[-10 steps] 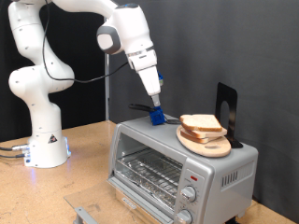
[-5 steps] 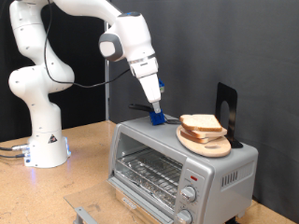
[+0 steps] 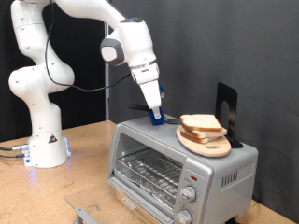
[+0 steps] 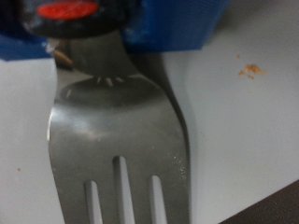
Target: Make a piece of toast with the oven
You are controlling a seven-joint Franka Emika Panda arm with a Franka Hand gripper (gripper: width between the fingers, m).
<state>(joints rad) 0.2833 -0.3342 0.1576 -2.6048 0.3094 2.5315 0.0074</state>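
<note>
Black backdrop, wooden bench: your gripper is open at a fork atop the oven. Toast sits on its round board up there, not inside yet.

exterior view: bright, even, sharp | wrist view: fork blurred, glare on metal, soft shadow

One oven, two knobs, one round board, one fork, two bread slices.
</note>
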